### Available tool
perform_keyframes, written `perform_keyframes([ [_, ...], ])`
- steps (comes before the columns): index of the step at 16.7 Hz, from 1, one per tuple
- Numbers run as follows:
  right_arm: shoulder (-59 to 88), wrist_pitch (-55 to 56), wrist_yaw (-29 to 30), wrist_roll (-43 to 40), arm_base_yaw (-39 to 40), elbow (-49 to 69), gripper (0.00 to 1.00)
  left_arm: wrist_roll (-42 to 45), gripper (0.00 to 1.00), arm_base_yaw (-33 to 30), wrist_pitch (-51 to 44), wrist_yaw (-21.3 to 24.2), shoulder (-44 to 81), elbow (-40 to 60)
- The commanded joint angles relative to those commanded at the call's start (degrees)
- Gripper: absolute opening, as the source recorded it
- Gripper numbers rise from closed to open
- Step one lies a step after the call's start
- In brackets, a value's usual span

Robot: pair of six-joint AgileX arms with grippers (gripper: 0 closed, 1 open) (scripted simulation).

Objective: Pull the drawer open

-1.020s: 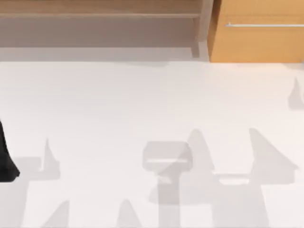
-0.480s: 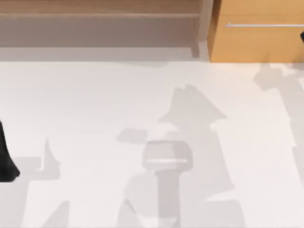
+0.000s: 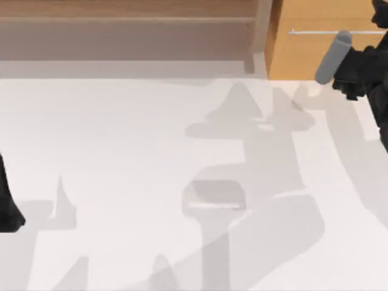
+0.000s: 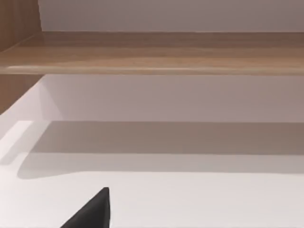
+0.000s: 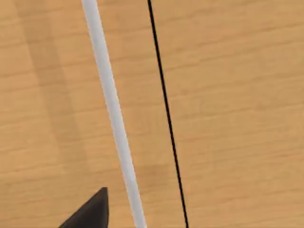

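Orange-tan drawer (image 3: 327, 54) sits shut at the desk's (image 3: 121, 151) far right, its handle (image 5: 114, 114) just ahead of your right tool (image 3: 364, 70), which has swung in since a second ago; finger state unclear. Grasp comes next. Left tool (image 3: 9, 206) parked.

The right arm (image 3: 370, 76) reaches in from the right edge of the top view, high up near the far right corner, its black links bent and a grey cylindrical segment (image 3: 333, 57) angled up and forward at its front. In the right wrist view, 1 dark fingertip (image 5: 90, 211) of the right gripper juts into the lower part of the picture as a black wedge. The left arm (image 3: 7, 203) sits parked at the left edge of the top view, low down, as a dark shape. In the left wrist view, 1 black fingertip (image 4: 92, 213) of the left gripper shows as a similar wedge.
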Motion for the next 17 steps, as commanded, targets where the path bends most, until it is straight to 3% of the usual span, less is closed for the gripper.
perform_keyframes([
  [5, 8.0, 4.5, 2.7, -9.7, 0.9, 2.6, 1.00, 0.0, 1.00, 0.0, 0.0, 0.0, 0.0, 0.0],
  [17, 10.8, 1.2, 2.1, -9.9, 0.2, 8.6, 1.00, 0.0, 1.00, 0.0, 0.0, 0.0, 0.0, 0.0],
])
